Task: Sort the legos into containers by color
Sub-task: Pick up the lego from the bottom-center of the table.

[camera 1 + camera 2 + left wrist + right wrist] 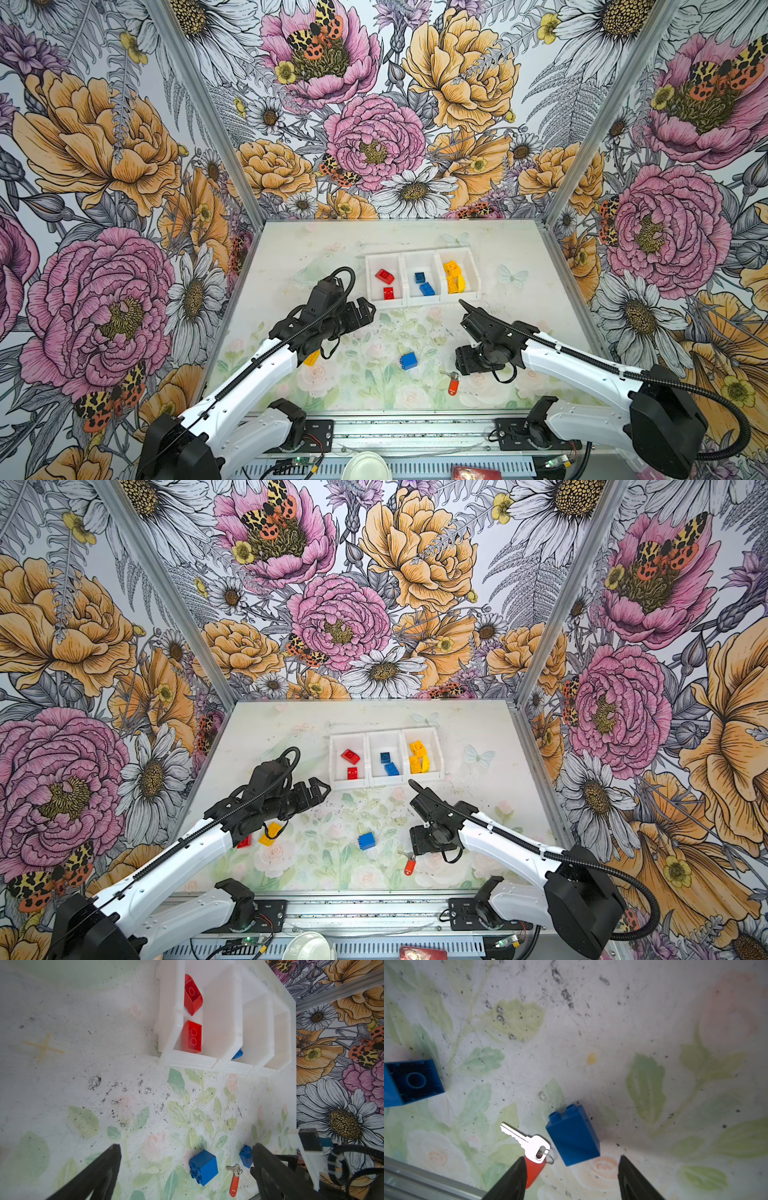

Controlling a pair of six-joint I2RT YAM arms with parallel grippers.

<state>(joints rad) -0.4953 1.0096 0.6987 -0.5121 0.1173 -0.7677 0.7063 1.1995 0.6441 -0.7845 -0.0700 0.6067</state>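
Three joined white containers point(422, 301) point(386, 781) stand at the back. They hold red legos point(384, 275), blue legos point(427, 288) and yellow legos point(453, 276). A blue cube lego point(408, 360) point(204, 1166) lies mid-table. A small blue lego point(572, 1136) point(245, 1155) lies under my right gripper point(571, 1158), which points down, open, with the brick just ahead of its fingertips and untouched. My left gripper point(365, 309) point(186, 1147) hovers wide open and empty in front of the red bin. A yellow lego point(270, 833) and a red lego point(244, 841) lie beneath the left arm.
An orange-red key tag with a metal key point(453, 384) point(529, 1142) lies right beside the small blue lego, against one right fingertip point(517, 1169). The metal rail of the table's front edge point(425, 1184) runs close by. Floral walls enclose the table.
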